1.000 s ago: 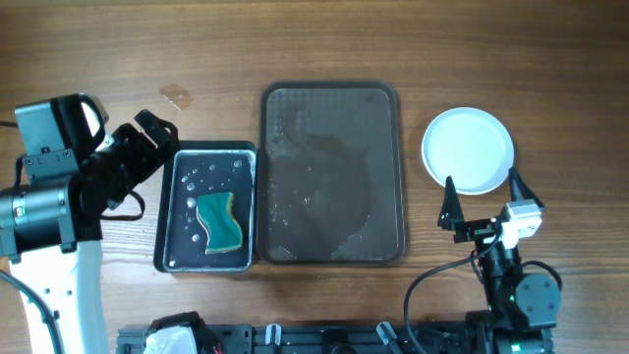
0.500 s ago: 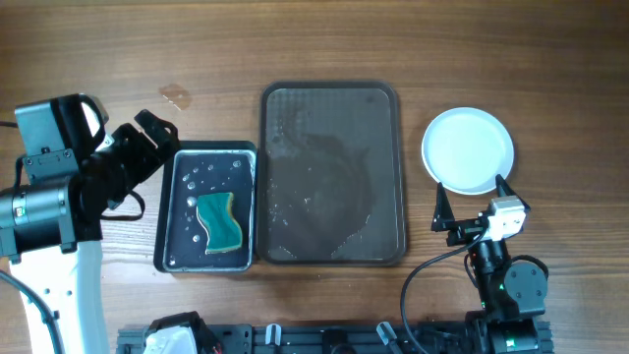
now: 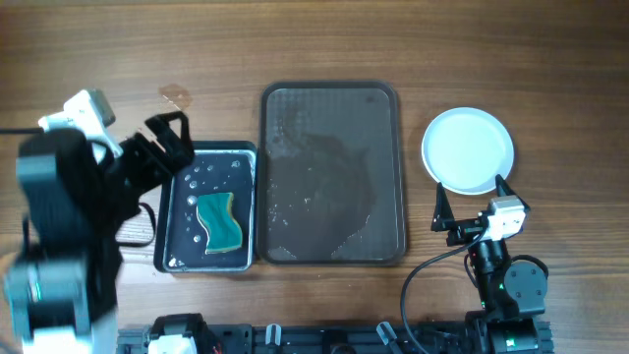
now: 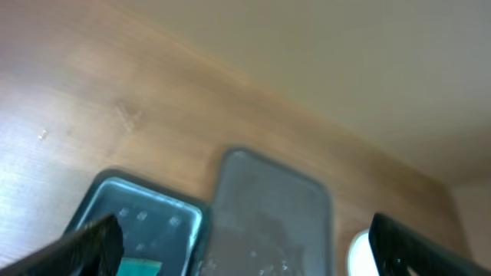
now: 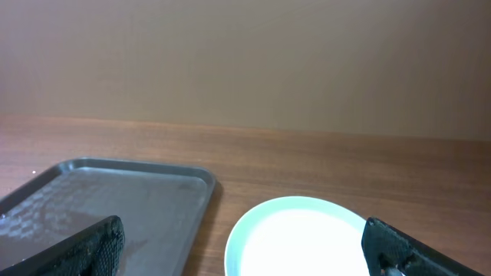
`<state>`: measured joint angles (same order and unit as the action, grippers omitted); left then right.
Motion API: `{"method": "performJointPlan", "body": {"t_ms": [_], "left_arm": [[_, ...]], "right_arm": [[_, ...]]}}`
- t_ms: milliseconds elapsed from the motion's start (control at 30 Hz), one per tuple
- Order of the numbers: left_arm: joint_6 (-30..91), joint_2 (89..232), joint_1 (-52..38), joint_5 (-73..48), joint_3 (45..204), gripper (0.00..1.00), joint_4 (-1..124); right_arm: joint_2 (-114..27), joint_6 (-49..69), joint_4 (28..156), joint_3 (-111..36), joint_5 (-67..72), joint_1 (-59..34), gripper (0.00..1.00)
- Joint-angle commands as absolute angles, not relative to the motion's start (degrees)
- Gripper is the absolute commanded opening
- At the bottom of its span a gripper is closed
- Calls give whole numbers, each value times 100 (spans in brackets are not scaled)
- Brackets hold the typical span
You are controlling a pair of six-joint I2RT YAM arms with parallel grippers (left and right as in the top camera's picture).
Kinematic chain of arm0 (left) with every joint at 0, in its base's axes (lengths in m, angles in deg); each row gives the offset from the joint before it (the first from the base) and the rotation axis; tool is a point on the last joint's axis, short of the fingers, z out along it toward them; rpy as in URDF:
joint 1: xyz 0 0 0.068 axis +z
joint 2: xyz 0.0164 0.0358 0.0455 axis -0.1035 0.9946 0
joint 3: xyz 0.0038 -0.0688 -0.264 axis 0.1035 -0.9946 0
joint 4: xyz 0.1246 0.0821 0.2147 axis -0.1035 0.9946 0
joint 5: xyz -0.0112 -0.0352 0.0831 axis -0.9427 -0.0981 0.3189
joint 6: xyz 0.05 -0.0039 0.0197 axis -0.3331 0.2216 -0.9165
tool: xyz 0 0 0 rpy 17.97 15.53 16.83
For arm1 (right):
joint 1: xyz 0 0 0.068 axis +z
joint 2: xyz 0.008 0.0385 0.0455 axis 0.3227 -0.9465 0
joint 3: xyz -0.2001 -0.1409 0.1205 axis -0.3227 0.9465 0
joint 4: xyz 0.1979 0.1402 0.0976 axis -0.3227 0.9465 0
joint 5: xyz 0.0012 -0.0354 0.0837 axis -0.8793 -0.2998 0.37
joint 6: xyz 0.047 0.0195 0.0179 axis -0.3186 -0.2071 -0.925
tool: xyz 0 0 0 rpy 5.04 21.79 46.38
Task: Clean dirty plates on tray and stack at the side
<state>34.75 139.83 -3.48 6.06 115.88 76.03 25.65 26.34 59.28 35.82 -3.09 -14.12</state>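
The dark grey tray (image 3: 331, 108) lies in the middle of the table with no plates on it, only water drops. It also shows in the left wrist view (image 4: 268, 199) and the right wrist view (image 5: 107, 192). A stack of white plates (image 3: 468, 147) sits on the table right of the tray, and shows in the right wrist view (image 5: 299, 238). My right gripper (image 3: 472, 202) is open and empty just in front of the plates. My left gripper (image 3: 162, 138) is open and empty at the far left corner of the black basin.
A glossy black basin (image 3: 182, 211) with water drops and a green sponge (image 3: 220, 220) stands left of the tray. A small wet spot (image 3: 175, 95) marks the wood behind it. The arm bases stand at the front edge.
My left arm has swung up and a little to the right, toward the basin's far corner. My right gripper moved slightly left earlier and now holds still.
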Motion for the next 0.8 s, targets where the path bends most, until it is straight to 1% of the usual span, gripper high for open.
{"method": "performJointPlan", "body": {"t_ms": [0, 133, 233, 400, 700, 767], "left_arm": [[2428, 12726, -918, 324, 9981, 100, 5993], [2435, 11349, -1060, 326, 8375, 100, 4967], [2461, 10195, -1056, 391, 7282, 100, 4605], [2479, 8980, -1060, 437, 6030, 100, 3892], [2627, 8947, -1211, 837, 4596, 100, 2611], [2629, 8947, -1229, 818, 4506, 100, 2801]], "right_arm": [[2549, 2693, 5906, 3586, -394, -1440, 100], [2549, 2695, 5906, 3586, -394, -1440, 100], [2549, 2693, 5906, 3586, -394, -1440, 100], [2549, 2693, 5906, 3586, -394, -1440, 100], [2549, 2690, 5906, 3586, -394, -1440, 100], [2549, 2693, 5906, 3586, -394, -1440, 100]]}}
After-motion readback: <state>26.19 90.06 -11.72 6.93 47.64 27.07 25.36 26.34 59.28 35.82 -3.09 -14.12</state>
